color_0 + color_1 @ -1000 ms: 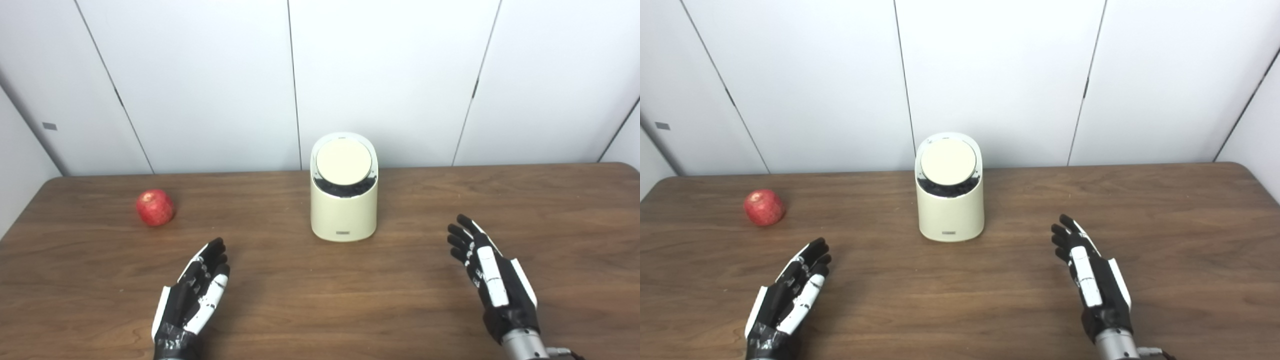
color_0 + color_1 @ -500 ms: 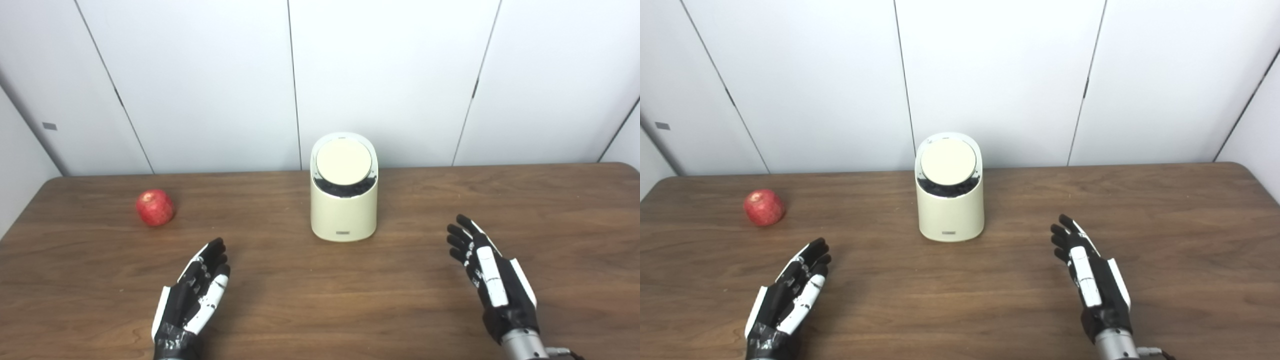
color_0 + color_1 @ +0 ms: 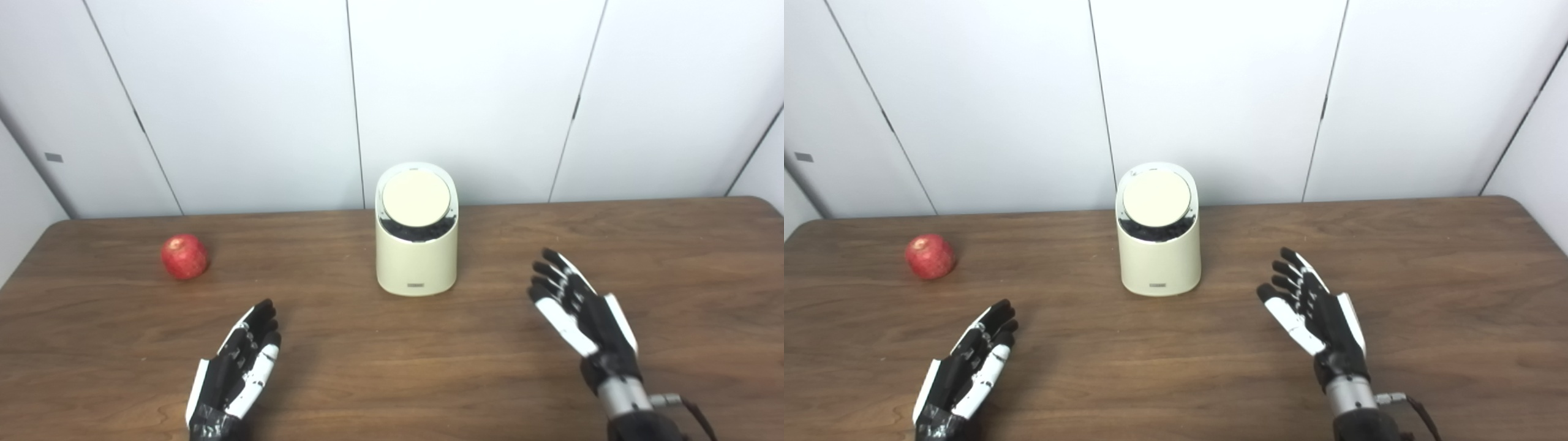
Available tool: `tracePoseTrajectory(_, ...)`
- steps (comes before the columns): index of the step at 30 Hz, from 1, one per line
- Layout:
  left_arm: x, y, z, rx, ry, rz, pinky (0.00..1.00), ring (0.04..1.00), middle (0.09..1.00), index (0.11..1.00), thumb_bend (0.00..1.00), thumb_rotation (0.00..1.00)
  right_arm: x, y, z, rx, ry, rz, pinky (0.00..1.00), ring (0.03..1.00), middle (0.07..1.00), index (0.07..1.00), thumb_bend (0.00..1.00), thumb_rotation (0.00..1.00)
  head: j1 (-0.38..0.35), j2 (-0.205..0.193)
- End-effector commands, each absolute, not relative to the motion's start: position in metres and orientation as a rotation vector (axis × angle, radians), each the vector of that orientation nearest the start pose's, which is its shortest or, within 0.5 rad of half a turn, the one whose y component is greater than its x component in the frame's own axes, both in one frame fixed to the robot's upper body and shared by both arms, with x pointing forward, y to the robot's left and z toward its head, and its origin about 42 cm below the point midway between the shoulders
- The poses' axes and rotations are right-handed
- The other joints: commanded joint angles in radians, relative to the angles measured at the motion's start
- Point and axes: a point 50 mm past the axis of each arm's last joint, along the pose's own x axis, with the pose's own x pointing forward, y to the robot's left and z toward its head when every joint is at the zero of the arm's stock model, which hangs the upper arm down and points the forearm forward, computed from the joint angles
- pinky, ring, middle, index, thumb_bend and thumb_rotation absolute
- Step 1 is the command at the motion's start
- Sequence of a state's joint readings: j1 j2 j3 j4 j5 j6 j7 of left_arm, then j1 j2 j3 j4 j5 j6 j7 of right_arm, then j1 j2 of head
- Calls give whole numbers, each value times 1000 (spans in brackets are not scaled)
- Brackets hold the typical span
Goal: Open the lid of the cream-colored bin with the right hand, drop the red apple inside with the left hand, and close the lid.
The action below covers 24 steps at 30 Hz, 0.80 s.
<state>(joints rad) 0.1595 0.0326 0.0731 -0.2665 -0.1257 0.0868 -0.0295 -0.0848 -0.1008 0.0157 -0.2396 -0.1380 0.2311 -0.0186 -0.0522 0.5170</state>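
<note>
In the left eye view, you are at the opening step: your right hand (image 3: 582, 306) hovers with fingers spread wide, holding nothing, well to the right of the cream-colored cylindrical bin (image 3: 417, 263), whose round tilted lid (image 3: 416, 197) looks mostly shut. I judge that you next need to bring that hand up to the lid's rim and tip it.

In the right eye view, your left hand (image 3: 968, 370) hovers near the front edge, fingers apart and empty, well apart from the round red apple (image 3: 930, 256) at the far left. The brown wooden tabletop (image 3: 1427, 257) leaves open room around both.
</note>
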Motion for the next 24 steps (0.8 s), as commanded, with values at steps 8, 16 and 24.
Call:
tracePoseTrajectory(8, 231, 245, 128, -78, -94, 46, 949, 917, 910, 894, 331, 355, 364, -214, 227, -415, -269, -13, 836, 872, 883, 906, 827, 587, -4, -17)
tracePoseTrajectory(16, 229, 243, 126, -77, -90, 45, 943, 915, 916, 901, 314, 336, 405, -186, 259, -407, -315, -19, 842, 917, 925, 931, 881, 509, -2, -17)
tracePoseTrajectory(24, 229, 242, 124, -82, -90, 43, 951, 917, 920, 909, 280, 301, 433, -161, 279, -492, -375, 18, 773, 910, 928, 943, 875, 435, 6, -27)
